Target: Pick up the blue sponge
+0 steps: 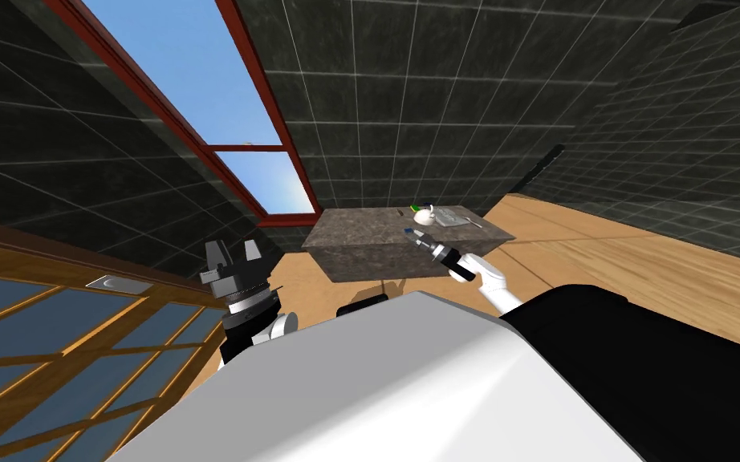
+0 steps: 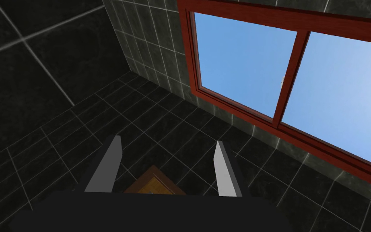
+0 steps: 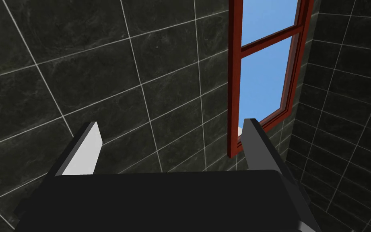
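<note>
Our right gripper (image 1: 412, 233) reaches out to the near edge of the stone table (image 1: 360, 237), fingers wide apart and empty. The blue sponge (image 1: 419, 238) is a tiny blue spot beside its tip; we cannot tell whether they touch. Our left gripper (image 1: 234, 253) points up, also wide.

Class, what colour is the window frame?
Dark red; the frame shows best in the left wrist view.
</note>
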